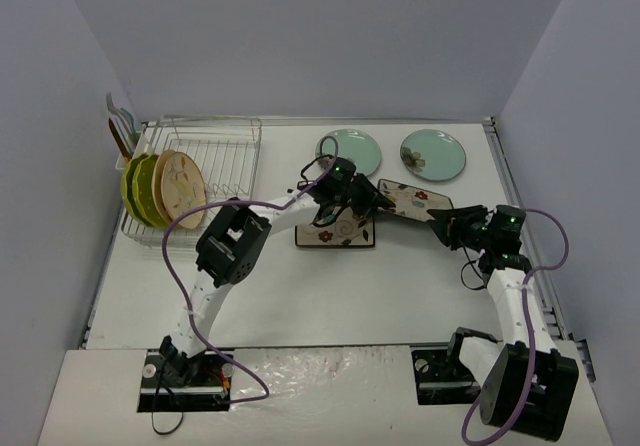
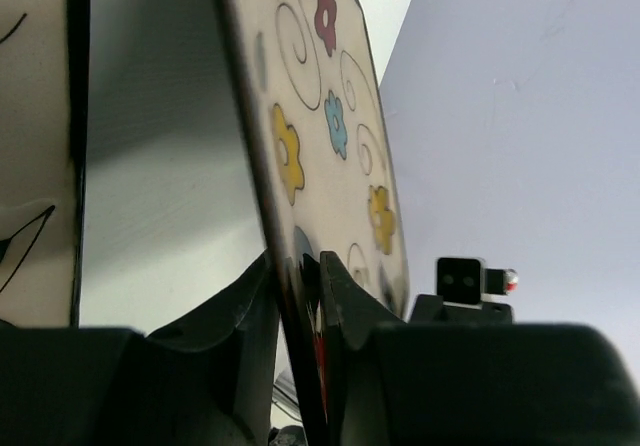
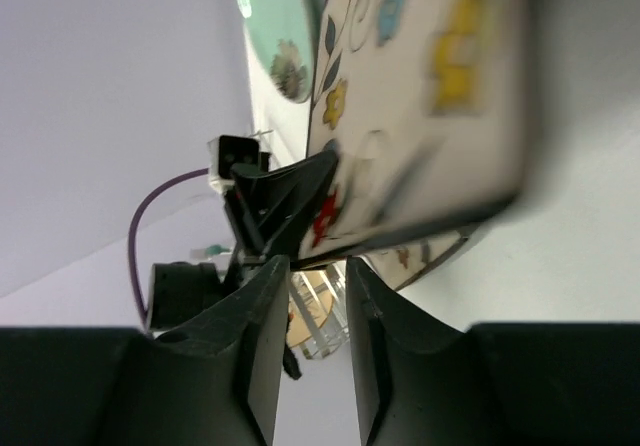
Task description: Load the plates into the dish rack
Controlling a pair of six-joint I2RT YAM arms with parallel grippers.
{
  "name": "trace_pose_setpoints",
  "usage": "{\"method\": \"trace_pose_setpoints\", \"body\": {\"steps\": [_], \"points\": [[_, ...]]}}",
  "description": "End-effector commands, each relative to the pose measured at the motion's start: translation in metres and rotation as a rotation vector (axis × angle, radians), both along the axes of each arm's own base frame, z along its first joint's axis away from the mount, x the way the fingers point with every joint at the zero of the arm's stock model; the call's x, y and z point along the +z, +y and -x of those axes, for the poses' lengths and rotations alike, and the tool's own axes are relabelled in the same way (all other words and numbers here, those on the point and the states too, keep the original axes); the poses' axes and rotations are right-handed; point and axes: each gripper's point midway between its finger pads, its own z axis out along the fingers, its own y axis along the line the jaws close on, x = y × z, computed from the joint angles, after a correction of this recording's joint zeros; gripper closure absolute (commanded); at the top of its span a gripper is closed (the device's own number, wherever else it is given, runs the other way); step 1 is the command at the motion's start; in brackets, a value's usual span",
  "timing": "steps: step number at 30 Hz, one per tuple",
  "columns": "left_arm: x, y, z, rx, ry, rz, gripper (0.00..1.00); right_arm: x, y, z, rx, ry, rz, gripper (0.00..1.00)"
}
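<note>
A square dark-rimmed floral plate (image 1: 415,201) hangs tilted above the table between my two grippers. My left gripper (image 1: 372,199) is shut on its left edge; in the left wrist view the fingers (image 2: 300,276) pinch the plate's rim (image 2: 320,136). My right gripper (image 1: 443,224) is open at the plate's right corner; in the right wrist view its fingers (image 3: 315,276) stand apart just below the plate (image 3: 430,106). The second square plate (image 1: 335,232) lies flat under the left arm. Two pale teal plates (image 1: 352,151) (image 1: 433,155) lie at the back.
The silver wire dish rack (image 1: 225,156) stands at the back left, with a white utensil holder (image 1: 120,131) on its left end. Two lime-green plates (image 1: 140,188) and two cream plates (image 1: 180,184) stand upright in its left part. Walls enclose the table.
</note>
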Motion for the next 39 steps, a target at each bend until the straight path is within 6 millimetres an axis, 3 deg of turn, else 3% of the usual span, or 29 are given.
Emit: {"method": "trace_pose_setpoints", "body": {"steps": [1,7,11,15,21,30,34,39], "points": [[0.135,-0.006,0.003,-0.031,-0.298,0.209,1.00,0.060,0.015,-0.009,0.134,-0.226,0.044,0.70],[0.147,-0.003,0.000,-0.015,-0.334,0.231,1.00,0.063,0.016,-0.006,0.155,-0.243,0.067,0.59],[0.152,-0.004,0.003,-0.037,-0.366,0.242,1.00,0.078,0.016,-0.009,0.178,-0.295,0.120,0.46],[0.166,-0.001,0.007,-0.062,-0.426,0.261,1.00,0.107,0.016,-0.015,0.230,-0.395,0.204,0.36],[0.189,0.009,0.018,-0.125,-0.555,0.260,1.00,0.128,0.013,-0.020,0.288,-0.479,0.340,0.16],[0.229,0.043,0.031,-0.193,-0.816,0.194,1.00,0.137,0.014,-0.020,0.310,-0.522,0.395,0.12],[0.236,0.062,0.031,-0.188,-0.875,0.167,1.00,0.147,0.016,-0.020,0.319,-0.551,0.412,0.12],[0.239,0.102,0.021,-0.173,-0.942,0.039,1.00,0.169,0.023,-0.019,0.356,-0.620,0.451,0.11]]}}
